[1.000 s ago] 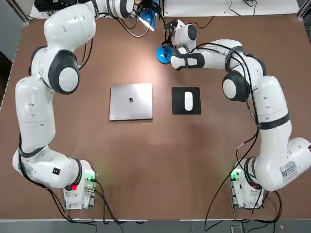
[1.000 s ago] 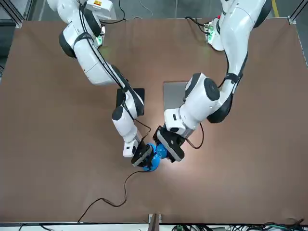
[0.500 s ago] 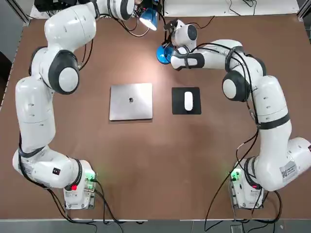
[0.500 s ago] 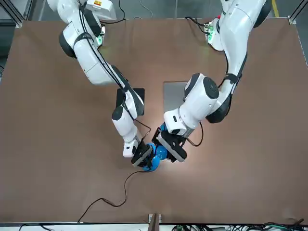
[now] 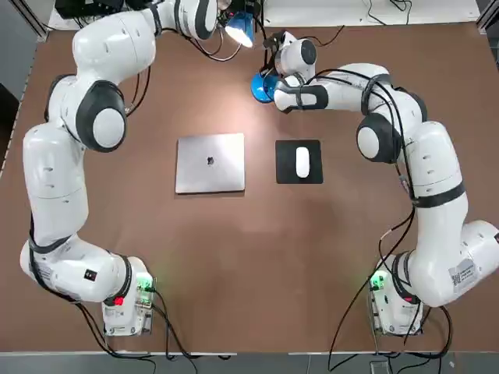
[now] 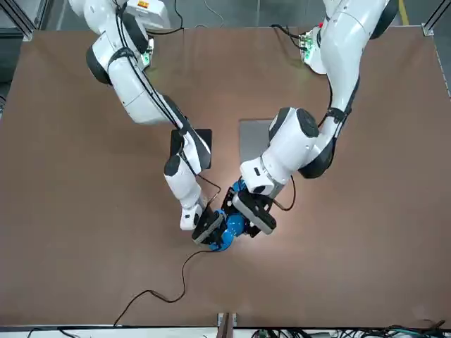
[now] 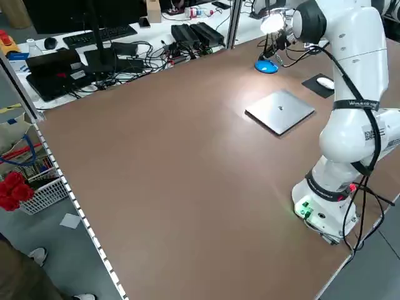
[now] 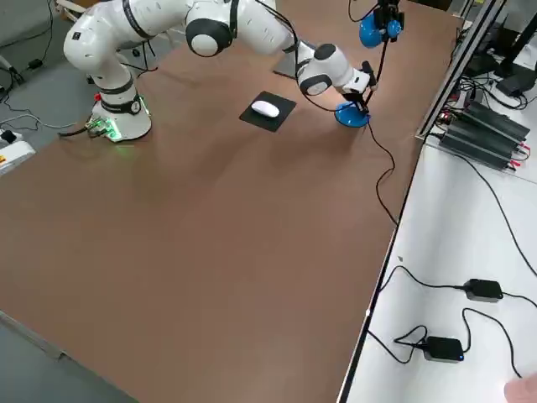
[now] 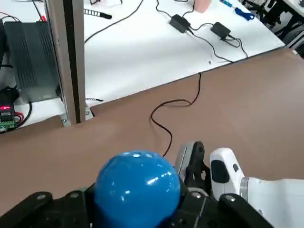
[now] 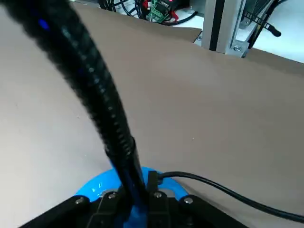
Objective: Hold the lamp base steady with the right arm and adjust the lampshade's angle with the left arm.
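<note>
Blue base (image 5: pixel 262 86) sits at the far edge of your table (image 5: pixel 234 257), just beyond the mouse pad (image 5: pixel 299 161) and the closed laptop (image 5: pixel 210 162). Your right gripper (image 6: pixel 209 229) is down on it: in the right wrist view the fingers (image 10: pixel 110 205) sit close together at the foot of the black neck (image 10: pixel 95 90), pressed on the base beside where the cord (image 10: pixel 223 189) leaves it. The neck rises from there to the shade (image 5: pixel 238 28), which hangs above the table's far edge, lit, its white mouth showing from overhead. Your left gripper (image 6: pixel 251 214) has the shade; in the left wrist view the blue dome (image 9: pixel 137 186) fills the space between the two fingers (image 9: pixel 40 209), which are closed against its sides. From the front both grippers crowd together over the lamp, nearly touching. A white mouse (image 5: pixel 302 161) lies on the pad. The cord trails off the table's far edge toward the bench (image 8: pixel 453 277) behind.
</note>
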You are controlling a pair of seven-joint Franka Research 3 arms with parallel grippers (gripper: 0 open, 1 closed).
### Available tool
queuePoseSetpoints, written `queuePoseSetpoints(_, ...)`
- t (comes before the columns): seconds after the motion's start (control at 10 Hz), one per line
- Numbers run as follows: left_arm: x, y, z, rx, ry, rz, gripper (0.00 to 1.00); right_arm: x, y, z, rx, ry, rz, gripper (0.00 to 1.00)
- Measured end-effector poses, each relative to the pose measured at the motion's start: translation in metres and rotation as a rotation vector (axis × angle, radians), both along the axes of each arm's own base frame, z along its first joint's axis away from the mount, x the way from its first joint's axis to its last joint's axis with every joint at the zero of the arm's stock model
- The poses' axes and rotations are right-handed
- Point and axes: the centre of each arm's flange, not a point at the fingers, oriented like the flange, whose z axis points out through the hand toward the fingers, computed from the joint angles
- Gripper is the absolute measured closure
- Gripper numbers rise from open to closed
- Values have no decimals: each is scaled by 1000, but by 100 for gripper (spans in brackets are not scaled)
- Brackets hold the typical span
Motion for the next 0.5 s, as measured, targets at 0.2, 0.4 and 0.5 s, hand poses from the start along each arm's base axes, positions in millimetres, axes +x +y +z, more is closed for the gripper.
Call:
queuePoseSetpoints(0.2, 0, 1, -1, 0, -1, 2, 48, 0, 0, 0, -1, -1, 1, 85)
queuePoseSetpoints(0.4, -2, 2, -3, -8, -17, 9, 46, 0, 0, 0, -1, -1, 1, 85)
queuePoseSetpoints(0.5, -5, 3, -6, -16, -34, 14, 45, 0, 0, 0, -1, -1, 1, 85)
